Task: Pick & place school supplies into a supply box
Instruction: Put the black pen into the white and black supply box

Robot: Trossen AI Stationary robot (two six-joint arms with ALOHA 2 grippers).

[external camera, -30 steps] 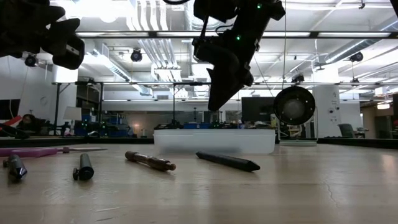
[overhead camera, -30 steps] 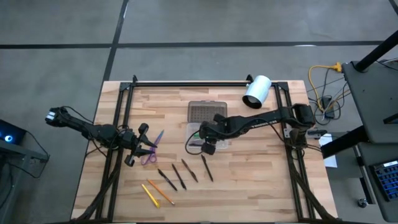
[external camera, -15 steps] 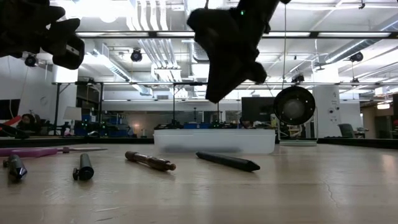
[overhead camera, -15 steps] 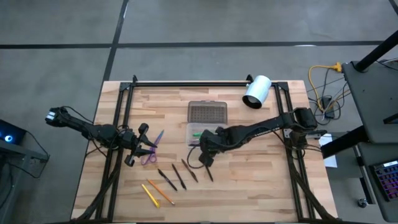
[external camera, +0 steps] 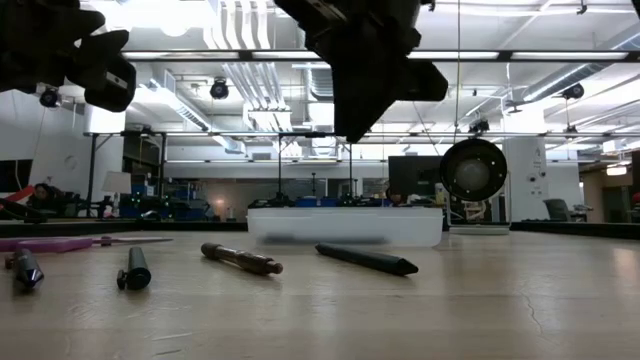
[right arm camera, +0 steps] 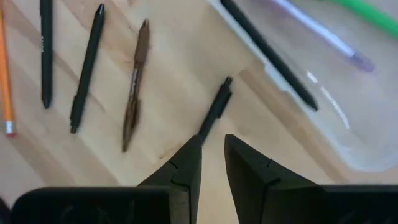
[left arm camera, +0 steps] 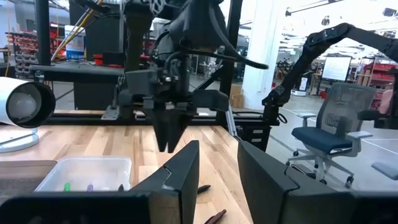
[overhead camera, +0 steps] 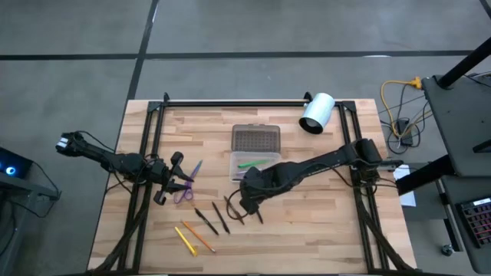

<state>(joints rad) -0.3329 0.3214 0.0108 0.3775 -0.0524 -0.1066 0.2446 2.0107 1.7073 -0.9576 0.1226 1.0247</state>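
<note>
Dark right gripper (overhead camera: 247, 202) hangs w/ fingers slightly apart, empty, just above a black pen (right arm camera: 214, 111) near the open supply box (overhead camera: 247, 175). Left gripper (overhead camera: 170, 181) waits open, left, over my scissors (overhead camera: 186, 184).

Robotics lab: exposed ceiling ducts (external camera: 245, 80), office chair (left arm camera: 336, 134), other robot arm (left arm camera: 311, 56) behind wooden table (overhead camera: 307, 222).

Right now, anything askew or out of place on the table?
Nothing tipped over: the white lamp stands on its base at the table's far right corner. The clear plastic box sits square, and the loose pens lie scattered, unspilled.
</note>
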